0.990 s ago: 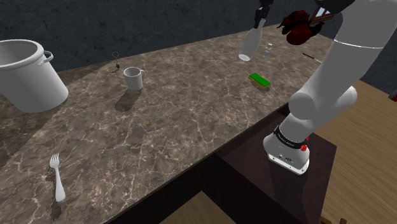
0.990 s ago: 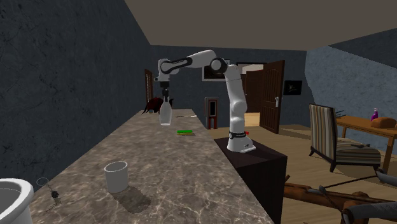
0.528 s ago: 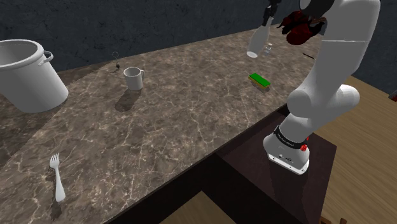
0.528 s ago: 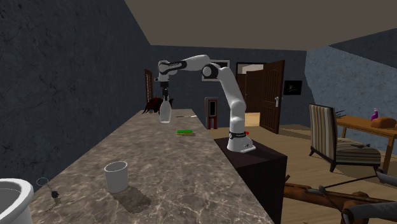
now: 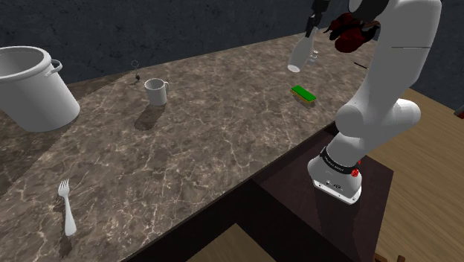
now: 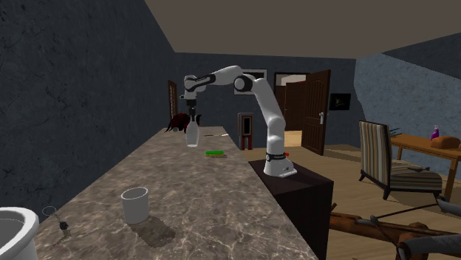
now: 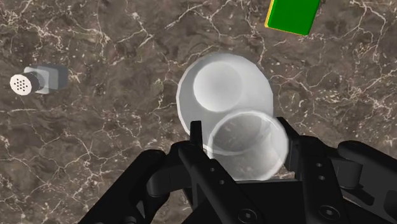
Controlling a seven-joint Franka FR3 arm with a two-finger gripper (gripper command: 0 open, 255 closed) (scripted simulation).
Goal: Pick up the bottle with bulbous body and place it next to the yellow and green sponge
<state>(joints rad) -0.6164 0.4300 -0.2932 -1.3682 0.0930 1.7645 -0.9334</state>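
Since the fingers clamp its neck, the pale bottle hangs tilted above the surface, near the sponge. Likely rigid, smooth, slippery; the neck gives the surest hold.

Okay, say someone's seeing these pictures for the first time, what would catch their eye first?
Most likely the white arm stretched over the dark marbled counter, its black tool shut on a pale, round-bodied bottle at the counter's far end, near the bright green sponge. After that, the big white pot at the shoulder view's left edge.
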